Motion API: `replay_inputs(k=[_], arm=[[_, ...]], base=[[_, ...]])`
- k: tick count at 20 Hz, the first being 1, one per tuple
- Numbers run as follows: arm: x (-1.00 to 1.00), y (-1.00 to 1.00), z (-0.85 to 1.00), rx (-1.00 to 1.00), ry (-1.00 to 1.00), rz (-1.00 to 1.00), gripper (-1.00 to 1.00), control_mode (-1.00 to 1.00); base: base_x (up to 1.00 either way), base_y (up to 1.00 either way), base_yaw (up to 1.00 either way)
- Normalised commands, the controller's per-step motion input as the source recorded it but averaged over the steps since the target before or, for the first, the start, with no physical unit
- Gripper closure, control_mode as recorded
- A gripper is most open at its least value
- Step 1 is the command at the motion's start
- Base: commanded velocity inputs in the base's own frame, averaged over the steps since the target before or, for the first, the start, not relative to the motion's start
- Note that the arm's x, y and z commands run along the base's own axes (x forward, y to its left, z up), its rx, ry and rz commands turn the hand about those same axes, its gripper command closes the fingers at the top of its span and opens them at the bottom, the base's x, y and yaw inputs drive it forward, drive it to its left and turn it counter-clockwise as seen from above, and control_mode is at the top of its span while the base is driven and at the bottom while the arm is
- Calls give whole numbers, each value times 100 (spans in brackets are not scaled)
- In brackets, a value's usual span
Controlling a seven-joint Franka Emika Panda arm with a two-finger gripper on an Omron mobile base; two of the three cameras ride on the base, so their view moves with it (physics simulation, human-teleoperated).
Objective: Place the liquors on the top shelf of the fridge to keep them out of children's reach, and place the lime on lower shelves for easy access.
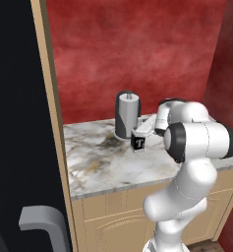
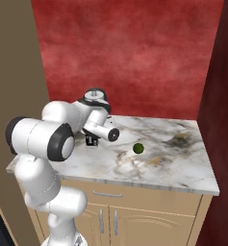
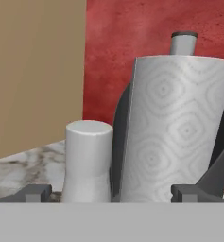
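Reaching low over the marble table (image 2: 183,158), the end effector (image 3: 111,193) stands wide apart; the white neck of the slim bottle (image 3: 87,160) rises between its tips toward the left one, paper-towel roll (image 3: 177,127) just behind, lime (image 2: 138,148) well off to its right.

Counted on the marble counter (image 2: 183,168): one white bottle, one lime (image 2: 138,148), one paper-towel roll on its holder (image 1: 127,114). One white cylindrical neck (image 3: 87,160) stands beside the roll in the hand view, that of the same bottle. One grey bar handle (image 1: 42,219) on the dark door.
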Motion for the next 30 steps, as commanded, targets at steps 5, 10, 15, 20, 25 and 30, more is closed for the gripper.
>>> replay_inputs(k=[5, 10, 15, 20, 25, 30], arm=[[25, 0, -19, 0, 0, 0, -100, -100], [18, 0, -21, 0, 0, 0, -100, -100], [11, 1, -21, 0, 0, 0, -100, -100], [0, 8, -26, 0, 0, 0, 100, -100], [0, 7, -22, 0, 0, 0, 100, -100], [-15, 0, -11, 0, 1, 2, 100, -100]], base=[[0, 0, 0], [0, 0, 0], [0, 0, 0], [0, 0, 0], [0, 0, 0], [0, 0, 0]])
